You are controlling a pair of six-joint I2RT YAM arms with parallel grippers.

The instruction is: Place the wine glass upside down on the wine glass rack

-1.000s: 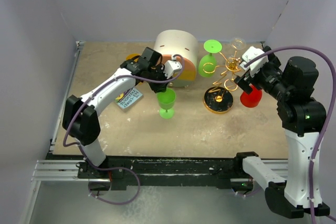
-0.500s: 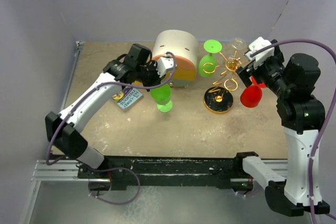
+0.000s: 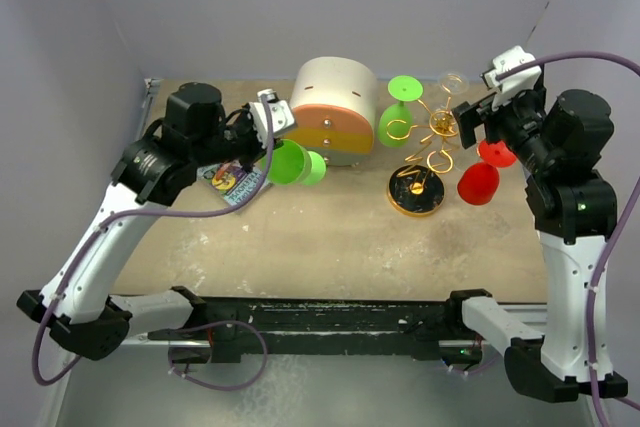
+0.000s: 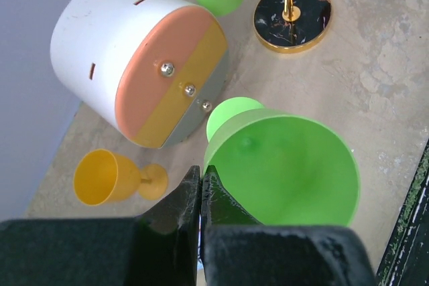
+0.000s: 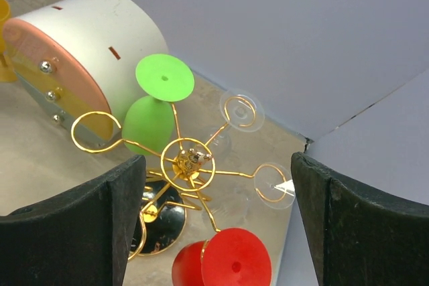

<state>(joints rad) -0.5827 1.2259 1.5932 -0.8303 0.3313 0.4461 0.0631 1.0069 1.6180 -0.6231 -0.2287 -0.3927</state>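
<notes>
Your left end effector (image 4: 201,182) is clamped on the rim of the green wine glass (image 4: 285,169), its two fingers pinched together on the wall of the bowl. The glass is held on its side above the counter (image 3: 330,237). Its open mouth faces back toward your left wrist and its foot points toward the right side of the scene. It hangs just in front of the round drawer box (image 3: 335,107), near that box's left half, and well apart from the wine glass rack (image 3: 435,142).

Your right end effector (image 5: 216,162) is spread wide with nothing between its fingers, and it sits above the rack's curled gold arms. The rack stands upright on its black-and-gold disc base, to the right of the drawer box. It already carries a second green glass (image 3: 400,112) upside down on the side nearest the box. A red glass (image 3: 480,179) hangs upside down on the right side, and two clear glasses (image 5: 241,110) hang at the back, with only their feet easy to make out.

A yellow goblet (image 4: 107,177) stands upright on the counter beside the drawer box. A small printed card (image 3: 235,179) lies flat under your left arm.
</notes>
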